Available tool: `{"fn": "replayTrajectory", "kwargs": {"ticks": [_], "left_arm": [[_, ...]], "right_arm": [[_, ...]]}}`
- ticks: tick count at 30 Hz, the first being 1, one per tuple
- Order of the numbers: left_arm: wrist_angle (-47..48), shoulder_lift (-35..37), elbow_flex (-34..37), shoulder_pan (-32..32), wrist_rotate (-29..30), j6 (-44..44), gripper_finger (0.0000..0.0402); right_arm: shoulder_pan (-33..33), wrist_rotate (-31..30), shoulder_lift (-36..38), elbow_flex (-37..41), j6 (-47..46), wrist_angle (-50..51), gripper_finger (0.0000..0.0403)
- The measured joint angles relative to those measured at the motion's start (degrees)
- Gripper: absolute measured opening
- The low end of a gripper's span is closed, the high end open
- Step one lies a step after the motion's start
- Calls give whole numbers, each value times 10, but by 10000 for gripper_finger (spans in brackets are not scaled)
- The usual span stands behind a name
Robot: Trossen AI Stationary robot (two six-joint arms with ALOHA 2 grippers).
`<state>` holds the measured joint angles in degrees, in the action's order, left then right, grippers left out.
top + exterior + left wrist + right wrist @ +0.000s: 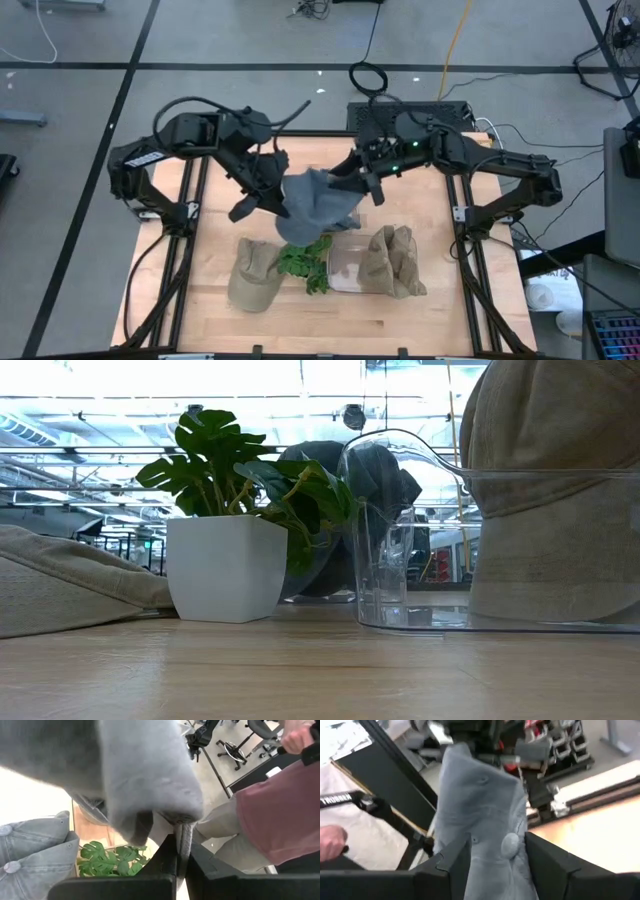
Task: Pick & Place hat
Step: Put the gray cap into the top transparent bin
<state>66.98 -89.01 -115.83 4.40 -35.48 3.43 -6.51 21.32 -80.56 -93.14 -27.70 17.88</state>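
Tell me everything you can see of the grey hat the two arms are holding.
The grey hat is soft fabric, like brushed cotton, with a button on its crown. It hangs crumpled above the table, held between both arms, over the plant and the far side of the clear bin. The left gripper pinches an edge of it; the right gripper straddles the crown. In the low view it is out of sight, too high above the tabletop.
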Motion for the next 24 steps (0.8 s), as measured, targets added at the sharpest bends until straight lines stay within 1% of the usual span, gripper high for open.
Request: {"fn": "replayTrajectory", "kwargs": {"ticks": [3, 5, 9, 10, 20, 22, 24], "left_arm": [[0, -6, 0, 0, 0, -1, 8], [3, -7, 0, 0, 0, -1, 8], [3, -6, 0, 0, 0, -1, 8], [4, -6, 0, 0, 0, 1, 8], [13, -1, -1, 0, -10, 15, 8], [19, 1, -1, 0, -24, 27, 20], [31, 5, -1, 2, -31, 33, 46]], "right_arm": [[6, 28, -2, 2, 0, 7, 146], [7, 29, 0, 1, 1, 2, 114], [10, 29, 0, 0, 18, 1, 29], [10, 29, 0, 0, 22, 1, 17], [9, 26, 3, 0, 46, 0, 5], [8, 26, 7, 0, 46, 0, 4], [8, 27, 14, 1, 46, 0, 3]]}}
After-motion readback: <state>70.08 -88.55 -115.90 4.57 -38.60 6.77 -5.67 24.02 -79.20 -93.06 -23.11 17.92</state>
